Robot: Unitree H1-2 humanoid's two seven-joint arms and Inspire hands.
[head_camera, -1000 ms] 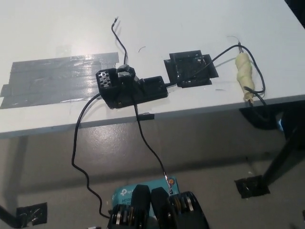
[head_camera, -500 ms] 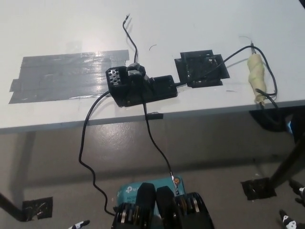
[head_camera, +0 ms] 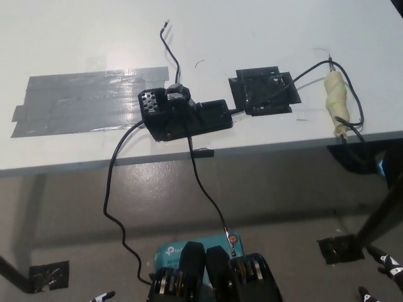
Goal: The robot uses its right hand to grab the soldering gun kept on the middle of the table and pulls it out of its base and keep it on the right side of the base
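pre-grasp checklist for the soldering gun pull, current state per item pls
1. Soldering gun seated in its base, near the table's front edge: ok.
2. Right hand near the gun: not ok. Only a bit of it shows at the lower right corner, far below the table; open or shut: open.
3. Left hand out of the way: ok, a sliver at the bottom edge.
4. Landing spot right of the base: not ok. The black taped patch lies right beside it, and a cable runs there.
5. Cables hanging off the table front: possible snag; how taut they are: cannot tell.
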